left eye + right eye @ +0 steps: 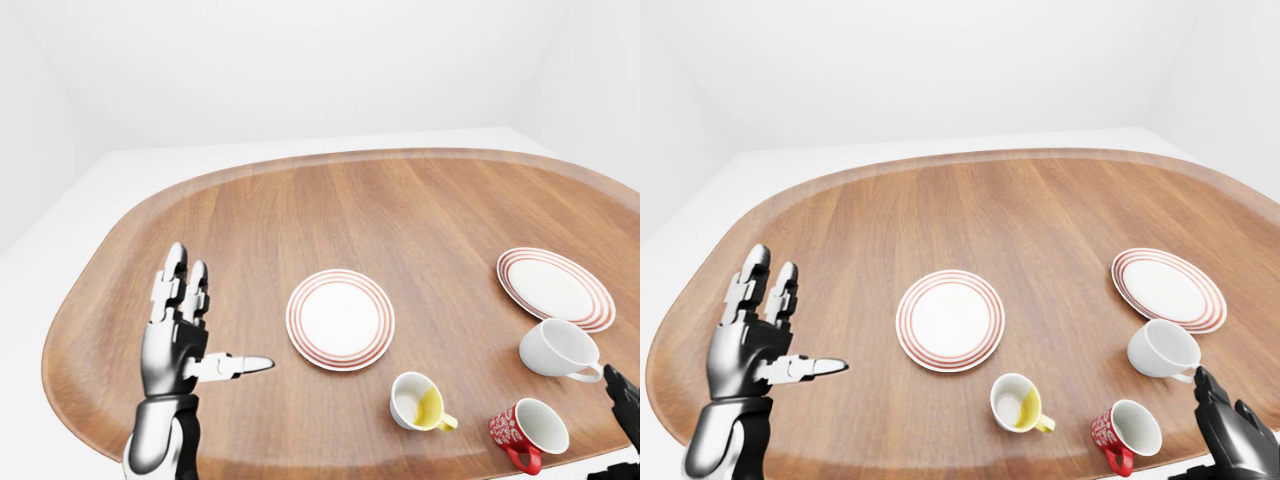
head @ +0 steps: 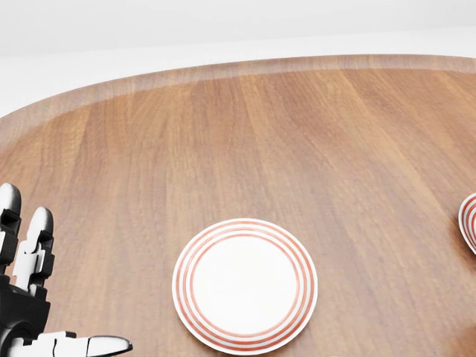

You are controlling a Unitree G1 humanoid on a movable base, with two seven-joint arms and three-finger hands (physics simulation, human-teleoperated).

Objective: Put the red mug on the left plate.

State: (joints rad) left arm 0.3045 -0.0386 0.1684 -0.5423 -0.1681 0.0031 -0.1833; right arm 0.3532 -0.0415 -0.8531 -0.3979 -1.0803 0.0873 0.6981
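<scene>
Left hand fingers spread, empty | right hand state unclear, just right of red mug, apart | left plate bare | risk: knocking white mug or yellow-lined mug on surface

Glossy silver left hand with three segmented fingers, black joints between pale, blocky links, and a dark palm core. Chrome-like rounded forearm shell below, over a black inner section. Right hand mostly black, seemingly of faceted plates, though cropped at the frame's corner.
</scene>
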